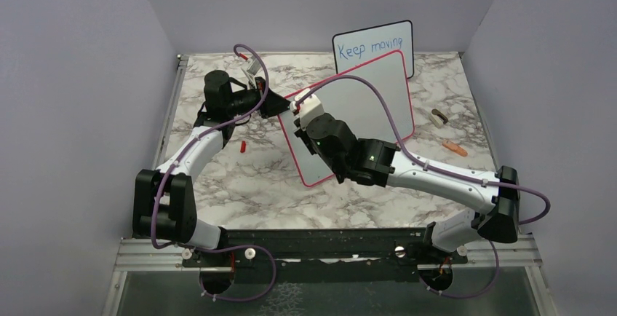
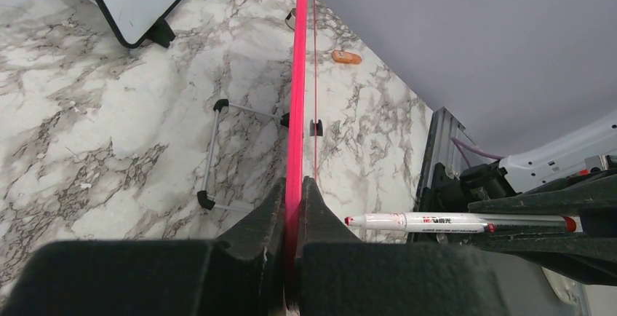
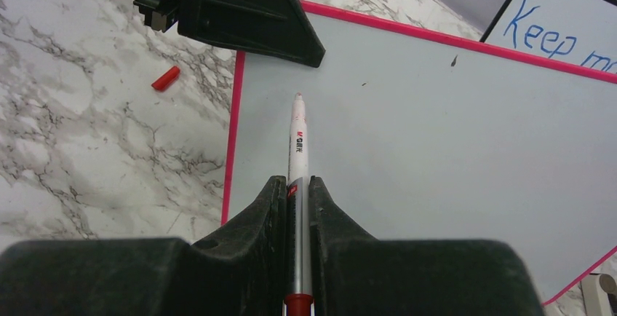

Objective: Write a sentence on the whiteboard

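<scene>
The whiteboard, red-pink framed, stands tilted mid-table. Its face shows no red sentence, only tiny dark specks. My left gripper is shut on the board's upper left edge; the left wrist view shows the frame edge-on, pinched at the gripper. My right gripper is shut on a white-and-silver red marker, uncapped, at the gripper. The tip points at the board's upper left area, just below the left finger; I cannot tell if it touches. The marker also shows in the left wrist view.
A smaller black-framed board with blue writing "Keep moving" stands behind the whiteboard. A red cap lies on the marble left of the board. An orange object and a brown-white one lie at the right. A wire stand props the board.
</scene>
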You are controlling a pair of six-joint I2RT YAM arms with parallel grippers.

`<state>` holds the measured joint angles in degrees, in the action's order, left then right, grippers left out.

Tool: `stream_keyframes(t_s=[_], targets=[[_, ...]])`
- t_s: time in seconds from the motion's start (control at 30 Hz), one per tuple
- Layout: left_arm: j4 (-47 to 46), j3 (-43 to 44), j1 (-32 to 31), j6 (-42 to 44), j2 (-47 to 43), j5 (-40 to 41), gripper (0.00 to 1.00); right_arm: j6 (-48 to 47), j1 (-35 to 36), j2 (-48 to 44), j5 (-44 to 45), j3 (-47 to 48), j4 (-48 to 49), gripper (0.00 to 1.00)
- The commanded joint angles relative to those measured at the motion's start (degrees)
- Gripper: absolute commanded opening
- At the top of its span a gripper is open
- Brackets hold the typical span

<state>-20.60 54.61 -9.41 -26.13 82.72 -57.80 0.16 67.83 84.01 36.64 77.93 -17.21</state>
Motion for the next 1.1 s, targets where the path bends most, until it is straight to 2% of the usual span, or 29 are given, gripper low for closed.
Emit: stream_keyframes(t_s=[0.0, 1.07], targets=[[1.79, -1.61, -1.23, 0.82, -0.37, 0.42, 0.00, -1.61, 0.46, 1.21, 2.38, 0.91, 3.36, 0.00], [1.79, -1.58, -1.40, 0.47, 0.07, -0.21, 0.00, -2.79, 0.46, 5.71, 5.46, 1.21, 6.69, 0.00]])
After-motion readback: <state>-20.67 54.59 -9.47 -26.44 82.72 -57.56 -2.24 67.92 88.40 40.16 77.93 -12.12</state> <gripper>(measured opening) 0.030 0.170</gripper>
